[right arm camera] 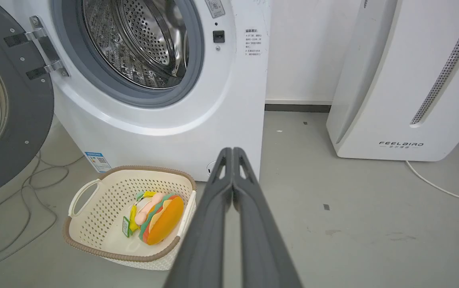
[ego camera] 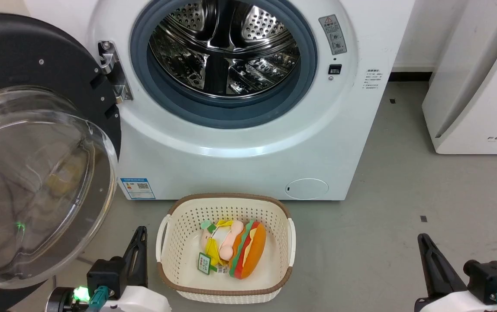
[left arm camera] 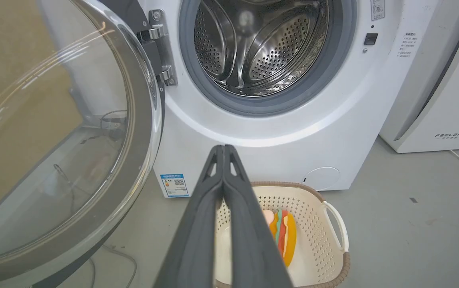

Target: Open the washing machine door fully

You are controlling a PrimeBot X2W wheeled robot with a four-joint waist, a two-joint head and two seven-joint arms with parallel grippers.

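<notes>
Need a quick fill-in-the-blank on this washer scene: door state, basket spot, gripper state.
1. The washing machine door is swung ___.
2. The basket sits on the floor in ___ of the washing machine.
3. The left gripper and right gripper each have their fingers pressed ___, holding nothing.
Missing words: open; front; together.
</notes>
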